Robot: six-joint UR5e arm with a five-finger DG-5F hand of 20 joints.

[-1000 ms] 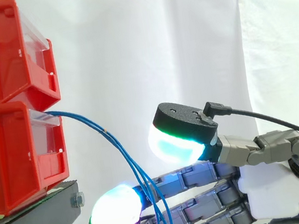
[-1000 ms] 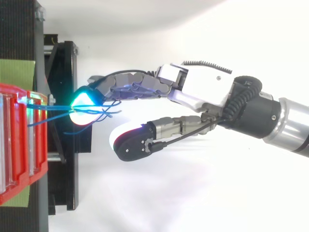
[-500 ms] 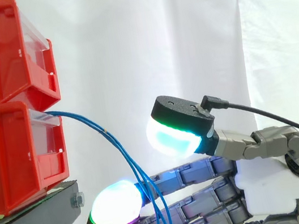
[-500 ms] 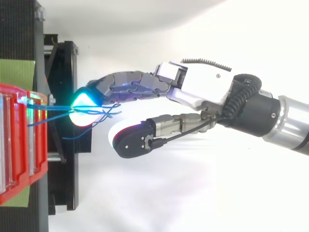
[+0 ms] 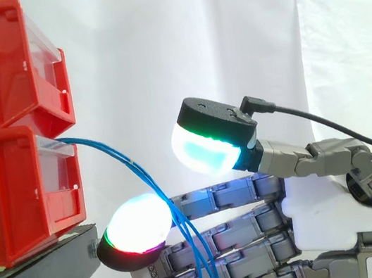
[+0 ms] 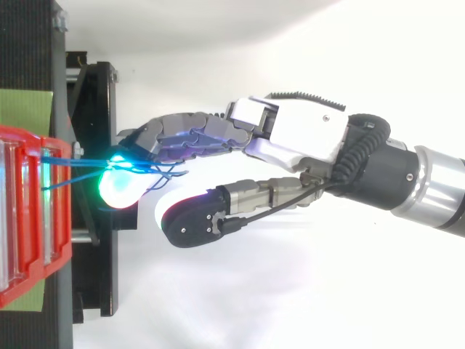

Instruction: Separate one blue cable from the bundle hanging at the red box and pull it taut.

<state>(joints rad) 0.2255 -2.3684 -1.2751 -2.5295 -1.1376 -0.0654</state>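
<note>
Blue cables [image 5: 133, 164] leave the lower red box's [image 5: 10, 197] front edge, drooping across the straight fingers [image 5: 217, 196] of the open robot hand [image 5: 328, 219]. The thumb pad [image 5: 203, 154] stands clear above them.

black stand [image 5: 51, 270], two stacked red bins [image 5: 10, 197]

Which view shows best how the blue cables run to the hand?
Side view: the blue cables arc from the lower red box down across the hand's straight fingers. The top view gives short strands bunched at a glowing fingertip.
</note>
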